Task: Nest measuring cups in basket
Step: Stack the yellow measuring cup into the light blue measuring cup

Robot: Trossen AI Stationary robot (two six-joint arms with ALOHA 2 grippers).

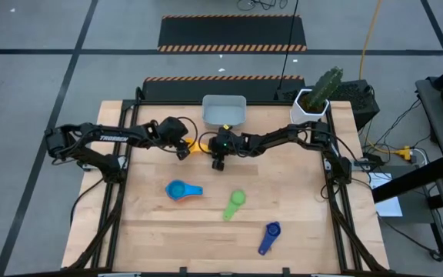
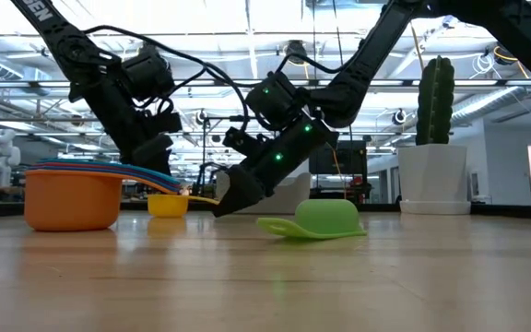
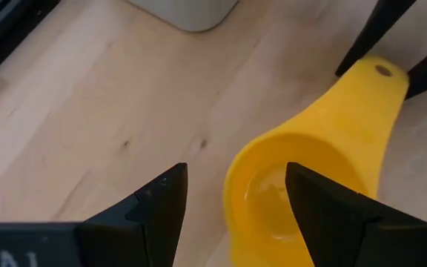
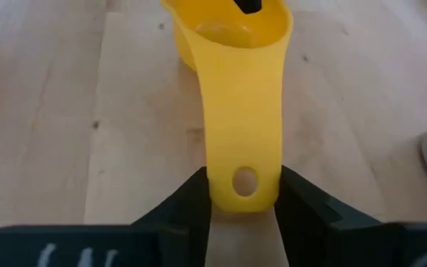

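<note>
The yellow measuring cup point(image 1: 198, 145) sits on the table just in front of the grey-blue basket point(image 1: 224, 111). My right gripper point(image 4: 243, 178) is shut on its handle. My left gripper point(image 3: 236, 170) is open over the bowl point(image 3: 273, 185), one finger inside it and one outside. A nest of cups point(image 1: 181, 190), orange at the bottom point(image 2: 72, 198) with blue ones inside, stands mid-table. The green cup point(image 2: 325, 219) lies upside down on its rim. The dark blue cup point(image 1: 270, 236) lies near the table's near edge. My left gripper straddles the yellow cup's bowl rim point(image 3: 232, 178) from above, one finger point(image 3: 325, 215) inside the bowl and one outside; whether either finger touches the cup, I cannot tell. My right gripper pinches the free end of the yellow cup's handle, beside its hanging hole point(image 4: 244, 182), between the two fingers. It comes slanting down from the table's right side, with the fingers lying along the handle. The bowl point(image 2: 168, 205) rests on the table.
A white pot with a green cactus point(image 1: 318, 96) stands at the table's far right corner. The basket holds nothing that I can see. Bare wood lies along the table's left and right sides and between the loose cups.
</note>
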